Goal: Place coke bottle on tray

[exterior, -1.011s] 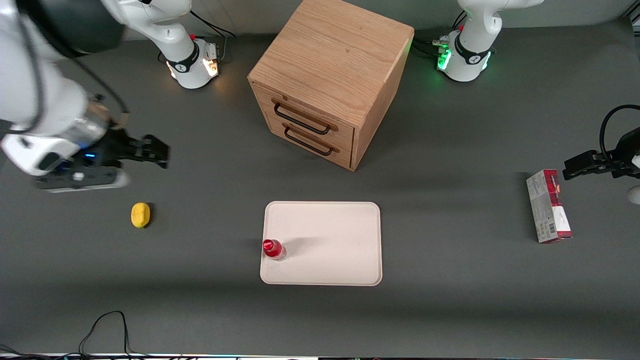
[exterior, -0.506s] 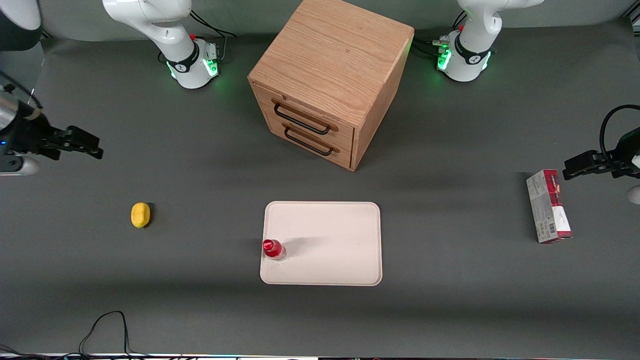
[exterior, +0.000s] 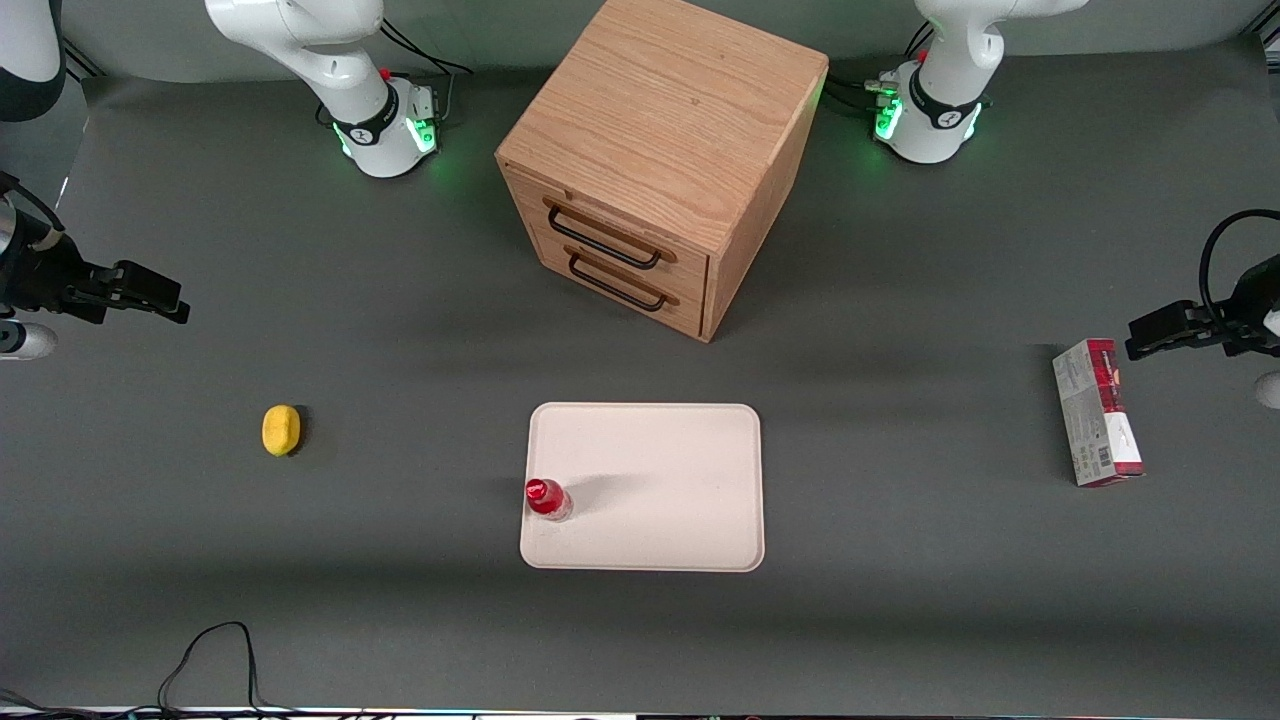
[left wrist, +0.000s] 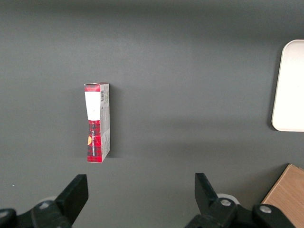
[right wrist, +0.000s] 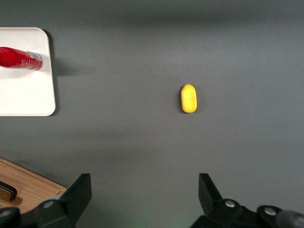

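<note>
- My gripper (exterior: 150, 297) hangs above the bare dark grey surface (exterior: 400, 620) at the working arm's end of the table, well apart from everything; its fingers (right wrist: 78, 194) are spread wide with nothing between them.
- The small slim red coke bottle with its red cap (exterior: 546, 498) stands upright on the large flat cream tray with rounded corners (exterior: 670, 470), just inside the tray's edge that faces my end of the table and nearer the front camera than the tray's middle. I judge the placing done, which would explain why I sit clear and empty.
- It stands close to the rim, so a knock could tip it over the low edge; that is a guess.
- In my wrist view the bottle's body shows red, but I cannot read any script on it.
- A small yellow lemon-shaped thing (exterior: 281, 430) lies on the surface between my gripper and the tray, touching neither.
- The wooden drawer box with two dark handles (exterior: 650, 170) stands farther from the front camera than the tray.
- A red-and-white rectangular carton (exterior: 1097, 412) lies toward the parked arm's end; its print is too small to read.
</note>
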